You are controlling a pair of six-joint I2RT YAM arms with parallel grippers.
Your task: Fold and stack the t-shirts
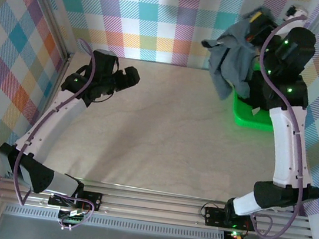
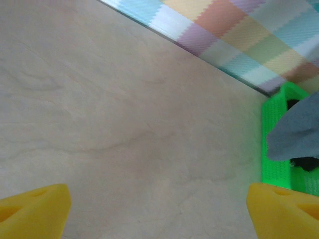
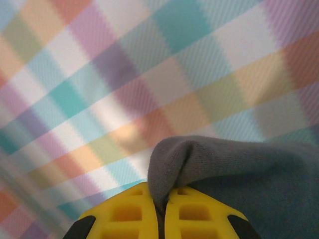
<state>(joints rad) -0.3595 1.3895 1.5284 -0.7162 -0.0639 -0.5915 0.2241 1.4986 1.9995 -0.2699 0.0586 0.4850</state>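
A slate grey t-shirt [image 1: 230, 57] hangs bunched in the air at the back right, above a green basket [image 1: 244, 116]. My right gripper [image 1: 257, 21] is raised high there and shut on a fold of this t-shirt [image 3: 209, 164], the cloth pinched between the yellow fingers [image 3: 129, 211]. My left gripper [image 1: 134, 77] hovers over the bare table at the back left, its yellow fingertips [image 2: 35, 211] wide open with nothing between them. In the left wrist view the grey t-shirt [image 2: 296, 134] droops over the green basket [image 2: 274, 149], with something dark under it.
Checked cloth walls [image 1: 162, 19] close the table at the back and both sides. The pale marbled tabletop [image 1: 158, 131] spreads between the arms. The green basket stands against the back right wall.
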